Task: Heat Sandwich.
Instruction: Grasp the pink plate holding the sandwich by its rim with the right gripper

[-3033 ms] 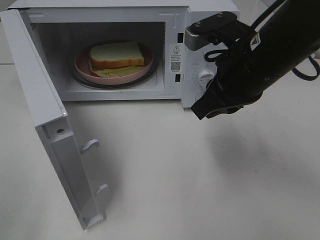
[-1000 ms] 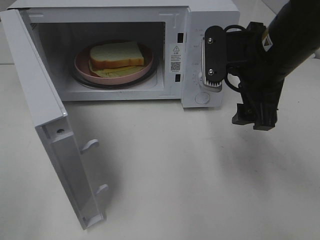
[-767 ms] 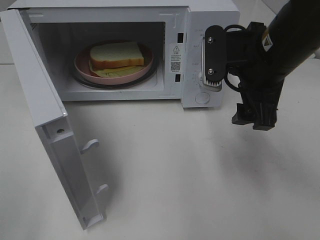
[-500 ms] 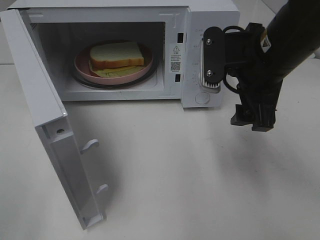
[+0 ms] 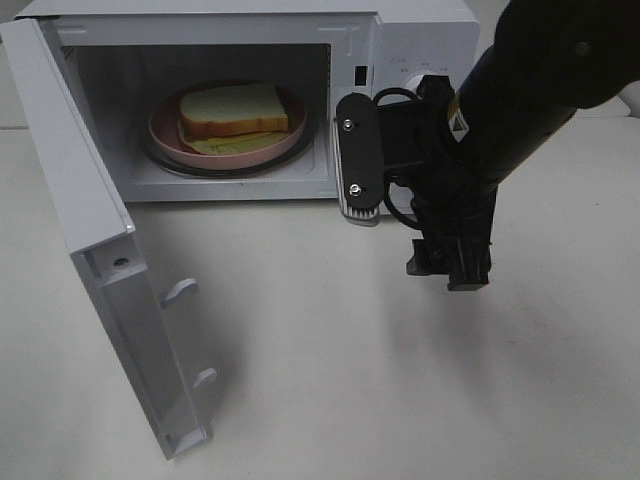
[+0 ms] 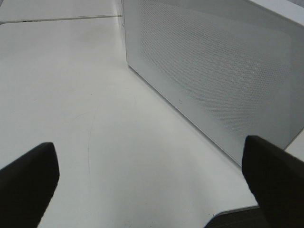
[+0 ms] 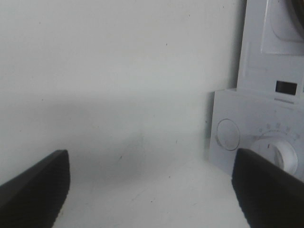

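Observation:
The sandwich (image 5: 234, 112), white bread with tan crust over a yellow-green filling, lies on a round pink plate (image 5: 163, 130) inside the open white microwave (image 5: 420, 30). The microwave door (image 5: 100, 260) stands swung out to the left. My right gripper (image 5: 450, 270) hangs in front of the control panel, fingers pointing down at the table, to the right of the cavity and apart from the sandwich. In the right wrist view my right gripper (image 7: 149, 164) is open and empty, with a dial (image 7: 281, 153) close by. In the left wrist view my left gripper (image 6: 149, 147) is open and empty beside the microwave's perforated wall (image 6: 213, 76).
The white tabletop (image 5: 330, 370) spreads in front of the microwave. The open door's two latch hooks (image 5: 180, 290) stick out toward the middle. The right arm's black body (image 5: 520, 90) covers most of the control panel. A round button (image 7: 227, 135) sits beside the dial.
The right arm has swung left and lower, from beside the dials to in front of the cavity's right edge. Sandwich, plate and door have not moved.

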Motion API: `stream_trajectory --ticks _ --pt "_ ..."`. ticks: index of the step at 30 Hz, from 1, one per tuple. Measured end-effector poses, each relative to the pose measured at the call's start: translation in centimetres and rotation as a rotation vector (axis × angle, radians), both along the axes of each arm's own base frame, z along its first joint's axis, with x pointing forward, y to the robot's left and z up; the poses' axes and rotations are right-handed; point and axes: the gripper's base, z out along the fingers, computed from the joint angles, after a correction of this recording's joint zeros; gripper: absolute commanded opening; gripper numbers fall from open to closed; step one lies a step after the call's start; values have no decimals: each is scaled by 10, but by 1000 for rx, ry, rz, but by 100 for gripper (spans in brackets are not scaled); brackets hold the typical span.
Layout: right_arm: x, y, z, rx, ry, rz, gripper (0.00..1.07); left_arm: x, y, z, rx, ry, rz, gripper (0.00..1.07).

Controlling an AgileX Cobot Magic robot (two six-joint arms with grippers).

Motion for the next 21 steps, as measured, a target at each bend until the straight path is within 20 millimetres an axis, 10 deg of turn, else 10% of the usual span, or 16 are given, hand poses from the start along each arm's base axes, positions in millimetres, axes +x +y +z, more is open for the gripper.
stream_trajectory --ticks 21 --pt "34 32 -6 11 -53 91 84 0 0 0 0 0 0 103"
